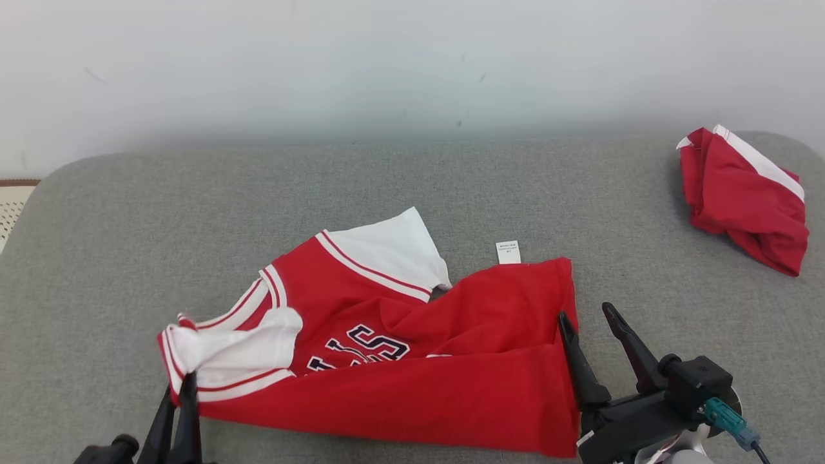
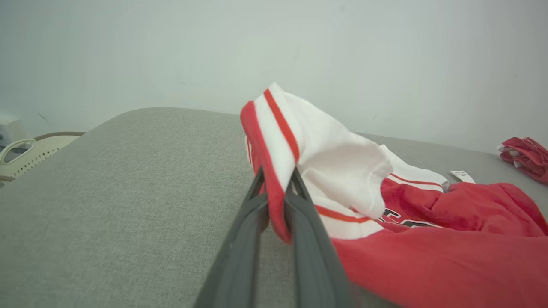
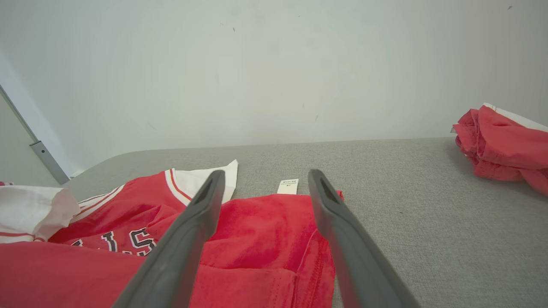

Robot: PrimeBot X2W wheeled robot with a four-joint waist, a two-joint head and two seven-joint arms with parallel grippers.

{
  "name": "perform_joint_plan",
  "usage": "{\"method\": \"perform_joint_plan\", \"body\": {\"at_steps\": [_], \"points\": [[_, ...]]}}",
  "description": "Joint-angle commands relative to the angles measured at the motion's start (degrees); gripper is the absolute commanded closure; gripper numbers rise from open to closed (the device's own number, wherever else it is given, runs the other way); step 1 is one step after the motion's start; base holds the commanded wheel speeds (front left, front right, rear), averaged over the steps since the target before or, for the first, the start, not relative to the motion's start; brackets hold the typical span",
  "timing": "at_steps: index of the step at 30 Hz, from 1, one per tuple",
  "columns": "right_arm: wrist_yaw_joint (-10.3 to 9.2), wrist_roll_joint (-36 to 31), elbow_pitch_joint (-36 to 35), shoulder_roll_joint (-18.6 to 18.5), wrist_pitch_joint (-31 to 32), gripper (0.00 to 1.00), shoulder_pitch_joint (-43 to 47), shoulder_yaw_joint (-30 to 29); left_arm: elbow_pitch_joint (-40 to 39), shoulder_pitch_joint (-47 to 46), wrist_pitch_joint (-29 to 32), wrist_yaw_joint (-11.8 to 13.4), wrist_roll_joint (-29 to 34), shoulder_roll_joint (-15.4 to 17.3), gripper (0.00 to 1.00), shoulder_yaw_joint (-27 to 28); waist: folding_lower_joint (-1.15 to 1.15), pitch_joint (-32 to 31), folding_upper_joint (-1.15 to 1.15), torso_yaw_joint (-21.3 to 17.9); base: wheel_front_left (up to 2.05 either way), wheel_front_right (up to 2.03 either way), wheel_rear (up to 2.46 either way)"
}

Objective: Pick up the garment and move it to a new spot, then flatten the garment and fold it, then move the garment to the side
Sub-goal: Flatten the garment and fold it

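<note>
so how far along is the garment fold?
Done: nothing clearly; the garment lies rumpled, partly doubled over on the grey surface. In hand: left pincer shut on its striped trim, right pincer open by the hem. Left: flatten, fold, move aside.

Beyond the right tool (image 1: pixel 584 311), the tag (image 1: pixel 508 252) has print too small to read; left of it, folds hide part of the lettering (image 1: pixel 367 345) on the jersey (image 1: pixel 451 380)

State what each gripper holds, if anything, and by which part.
The left gripper pinches the shirt by its striped sleeve edge. The right gripper is open, holding nothing.
</note>
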Motion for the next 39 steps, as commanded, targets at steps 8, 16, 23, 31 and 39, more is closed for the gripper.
{"method": "perform_joint_plan", "body": {"at_steps": [8, 16, 23, 31, 39], "points": [[0.00, 0.40, 0.09, -0.53, -0.10, 0.00, 0.84, -0.68, 0.28, 2.77, -0.18, 0.27, -0.36, -0.88, 0.00, 2.34, 0.00, 0.14, 0.00, 0.57, 0.00, 0.00, 0.00], [0.00, 0.15, 0.29, -0.47, -0.09, 0.00, 0.55, -0.56, -2.14, 4.11, -0.18, 0.48, 0.23, -1.31, 0.00, 3.23, 0.00, 0.09, 0.00, 1.15, 0.00, 0.00, 0.00], [0.00, 1.37, 3.10, -0.88, -0.10, 0.00, -0.12, 0.20, -0.94, 3.64, -0.18, -0.32, 0.89, -1.33, 0.00, 3.62, 0.00, 0.27, 0.00, -0.03, 0.00, 0.00, 0.00], [0.00, 1.08, 2.62, -1.13, -0.09, 0.00, -1.21, 0.44, 4.78, -0.52, -0.19, -2.45, 2.20, 0.56, 0.00, 4.07, 0.00, 1.36, 0.00, -2.62, 0.00, 0.00, 0.00], [0.00, 0.55, 1.92, -1.37, -0.09, 0.00, -2.03, 0.30, 10.57, -6.73, -0.18, -3.69, 2.32, 3.55, 0.00, 4.76, 0.00, 3.78, 0.00, -6.03, 0.00, 0.00, 0.00]]}}
